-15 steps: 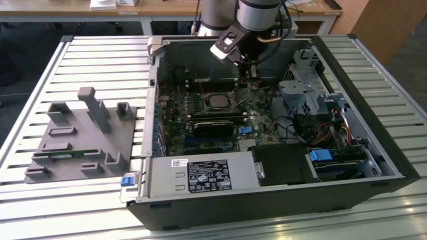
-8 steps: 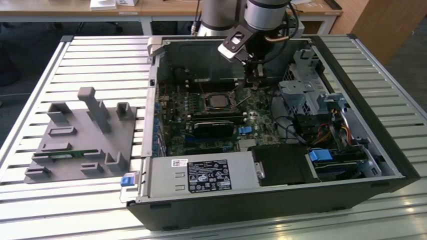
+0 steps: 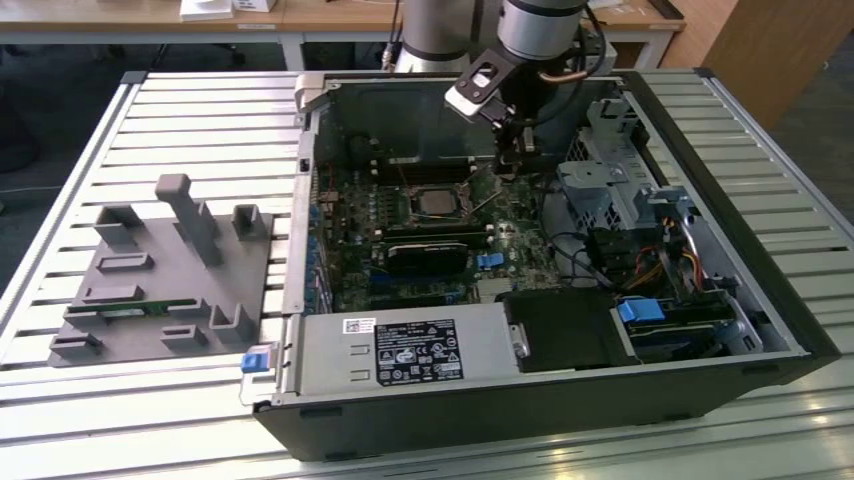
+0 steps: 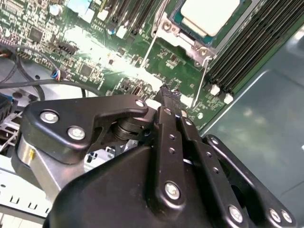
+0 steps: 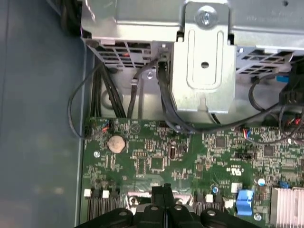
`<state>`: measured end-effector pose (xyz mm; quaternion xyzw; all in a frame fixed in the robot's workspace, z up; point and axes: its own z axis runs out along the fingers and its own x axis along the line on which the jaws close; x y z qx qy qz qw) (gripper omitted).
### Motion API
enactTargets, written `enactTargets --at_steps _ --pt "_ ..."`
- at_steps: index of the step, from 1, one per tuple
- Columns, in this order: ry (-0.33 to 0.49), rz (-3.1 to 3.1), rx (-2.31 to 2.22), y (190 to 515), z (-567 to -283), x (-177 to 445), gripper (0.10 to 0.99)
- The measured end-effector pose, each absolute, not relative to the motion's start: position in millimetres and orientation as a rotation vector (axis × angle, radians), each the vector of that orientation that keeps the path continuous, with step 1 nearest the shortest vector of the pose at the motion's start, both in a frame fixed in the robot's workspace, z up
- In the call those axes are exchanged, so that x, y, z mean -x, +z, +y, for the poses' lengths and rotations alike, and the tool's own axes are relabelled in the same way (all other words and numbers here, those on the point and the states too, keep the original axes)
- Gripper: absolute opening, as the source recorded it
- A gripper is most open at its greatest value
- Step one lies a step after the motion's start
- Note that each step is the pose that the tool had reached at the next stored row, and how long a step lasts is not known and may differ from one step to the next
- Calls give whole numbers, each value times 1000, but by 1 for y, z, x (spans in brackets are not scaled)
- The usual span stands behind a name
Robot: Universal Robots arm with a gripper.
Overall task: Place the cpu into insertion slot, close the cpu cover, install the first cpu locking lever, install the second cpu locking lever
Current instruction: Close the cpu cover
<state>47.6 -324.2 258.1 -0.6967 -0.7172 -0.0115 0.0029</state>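
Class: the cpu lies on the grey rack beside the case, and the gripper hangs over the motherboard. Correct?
No: the second wrist view shows the cpu in the insertion slot, not on the rack. The gripper does hang over the motherboard.

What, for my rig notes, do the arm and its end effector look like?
The arm is a silver-grey tube with darker joints and a cable looped by its wrist. The end effector is matte black: flat linkage bars pinned with silver screws, tapering to slim fingers.
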Motion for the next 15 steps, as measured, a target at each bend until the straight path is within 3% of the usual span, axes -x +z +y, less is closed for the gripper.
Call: enactTargets --at_steps 15 --pt "-30 -2247 2182 253 -323 -64 106"
